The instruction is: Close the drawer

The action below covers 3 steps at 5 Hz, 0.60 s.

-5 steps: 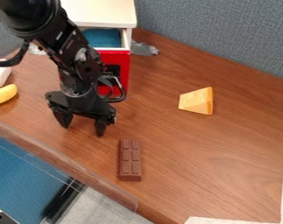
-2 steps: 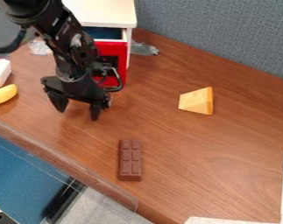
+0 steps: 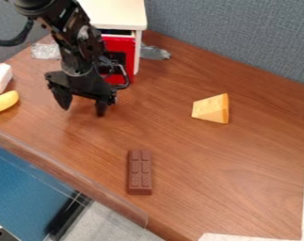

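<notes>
Red drawer [image 3: 119, 44] is further into the white cabinet [image 3: 116, 14] at top of view, slim gap left. Gripper [image 3: 83, 109] moved with it, jaws spread, empty. Push looks effective; probably nearly closed, needs a bit more.

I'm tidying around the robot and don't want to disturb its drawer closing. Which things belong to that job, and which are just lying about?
Part of the job:
red-fronted drawer, slightly open
white cabinet around it
end effector

Just lying about:
chocolate bar
cheese wedge
banana
red-and-white object
</notes>
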### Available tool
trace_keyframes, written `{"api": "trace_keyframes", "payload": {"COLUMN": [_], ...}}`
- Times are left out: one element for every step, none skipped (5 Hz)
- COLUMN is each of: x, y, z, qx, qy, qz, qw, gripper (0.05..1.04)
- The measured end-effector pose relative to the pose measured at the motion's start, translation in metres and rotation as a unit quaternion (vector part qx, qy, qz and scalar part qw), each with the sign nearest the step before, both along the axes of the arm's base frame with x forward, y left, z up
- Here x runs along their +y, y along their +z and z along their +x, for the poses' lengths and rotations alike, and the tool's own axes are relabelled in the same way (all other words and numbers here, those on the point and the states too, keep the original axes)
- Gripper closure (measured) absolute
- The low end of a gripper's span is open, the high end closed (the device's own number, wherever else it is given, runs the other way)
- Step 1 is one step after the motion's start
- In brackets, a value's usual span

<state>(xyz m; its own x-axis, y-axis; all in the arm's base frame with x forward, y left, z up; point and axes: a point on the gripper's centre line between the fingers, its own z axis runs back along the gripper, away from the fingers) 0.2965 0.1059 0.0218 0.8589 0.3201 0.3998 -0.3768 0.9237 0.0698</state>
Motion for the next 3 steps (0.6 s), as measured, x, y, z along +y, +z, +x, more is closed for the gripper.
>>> {"api": "trace_keyframes", "payload": {"x": [0.013, 0.024, 0.027], "y": [-0.006, -0.005, -0.005], "z": [0.008, 0.018, 0.022], "qx": [0.004, 0.002, 0.002], "qy": [0.010, 0.017, 0.016], "qz": [0.009, 0.017, 0.021], "qw": [0.9999, 0.9997, 0.9996], "gripper": [0.084, 0.084, 0.083]}}
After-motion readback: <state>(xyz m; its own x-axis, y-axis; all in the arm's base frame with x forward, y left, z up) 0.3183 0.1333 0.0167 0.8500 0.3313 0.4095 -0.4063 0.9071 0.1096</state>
